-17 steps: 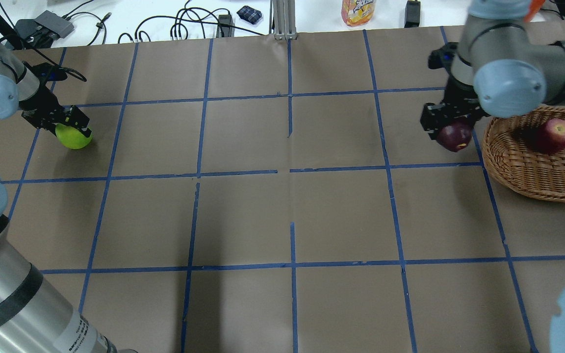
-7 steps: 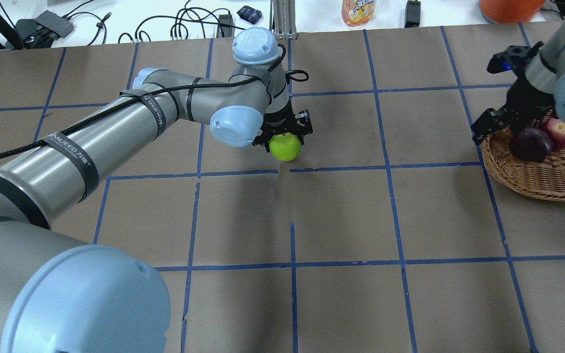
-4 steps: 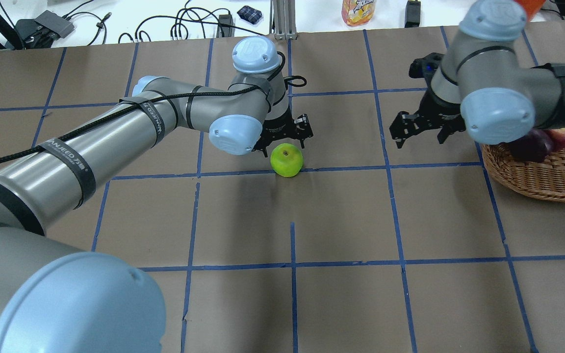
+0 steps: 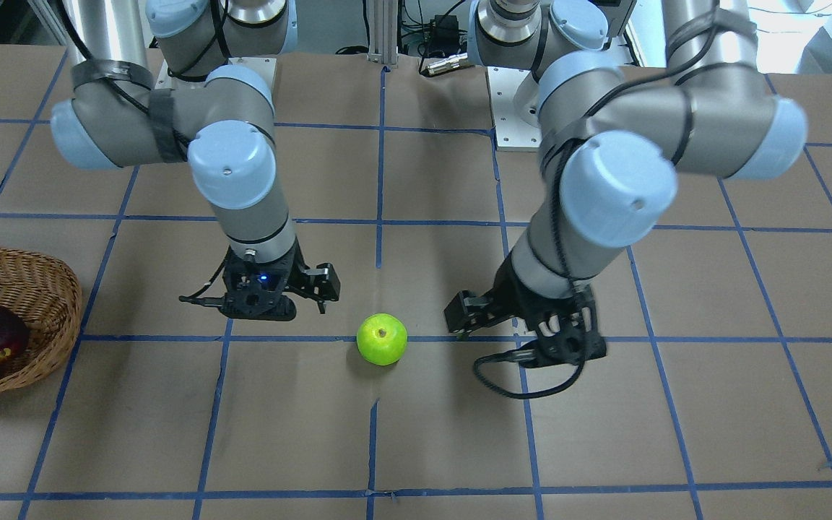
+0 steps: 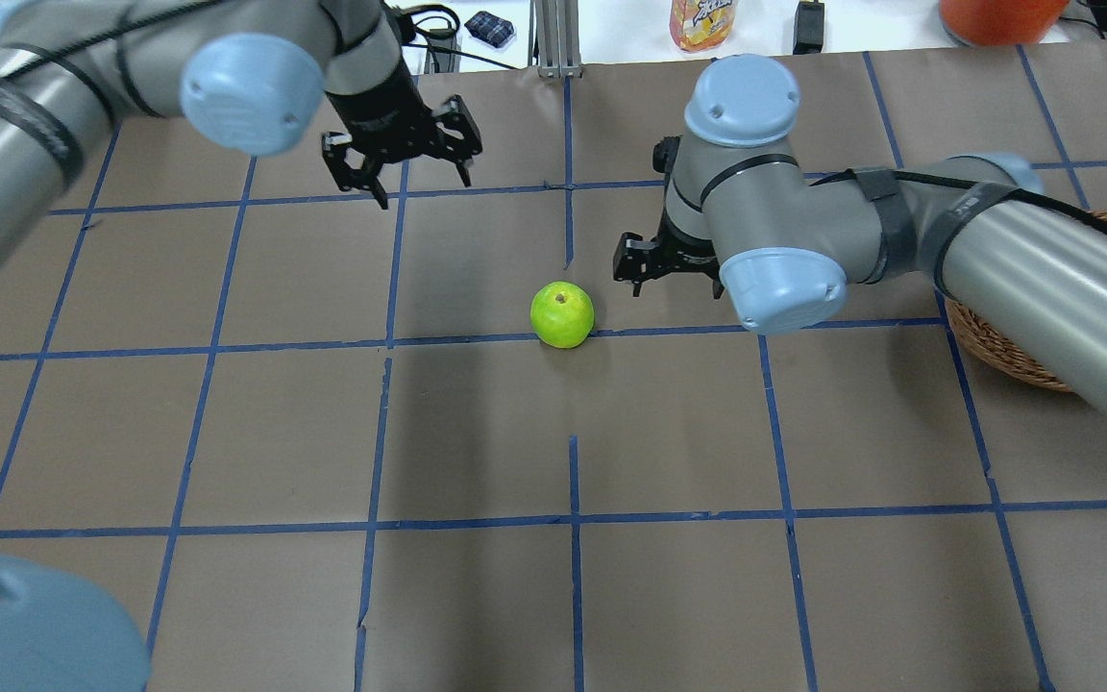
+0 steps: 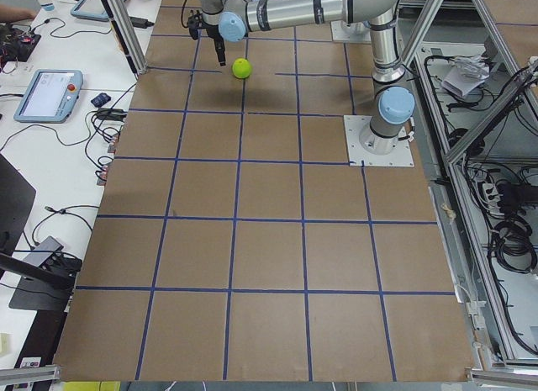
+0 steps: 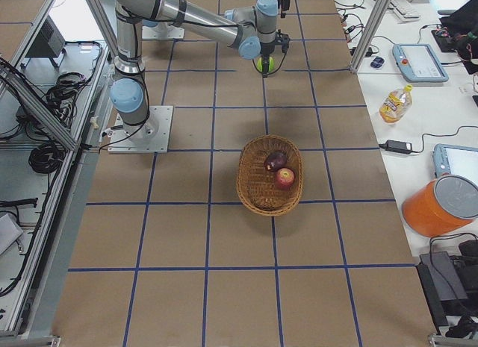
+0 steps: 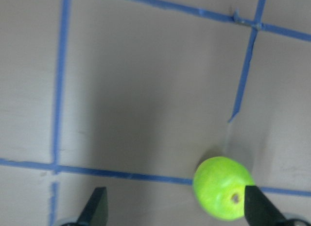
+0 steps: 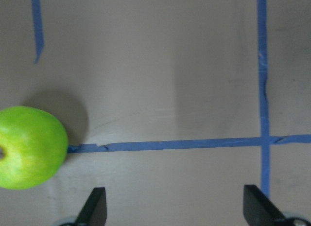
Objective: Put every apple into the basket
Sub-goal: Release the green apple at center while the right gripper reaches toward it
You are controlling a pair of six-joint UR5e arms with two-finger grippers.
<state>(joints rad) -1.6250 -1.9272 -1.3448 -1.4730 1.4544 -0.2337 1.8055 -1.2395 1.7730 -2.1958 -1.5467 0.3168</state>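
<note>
Centrally, the green apple (image 5: 562,314) is shown just beside the right gripper (image 5: 675,281), outside its wide, empty jaws; the left gripper (image 5: 424,190), equally wide, is judged farther.

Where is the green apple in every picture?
Front-facing: apple near the centre.
Overhead: apple near the centre.
Exterior left: apple at top, left of middle.
Exterior right: apple at top middle.
Left wrist: apple at bottom right.
Right wrist: apple at left edge.
Shared landmark: the blue tape line it touches.

No legible text, label or number anywhere.
</note>
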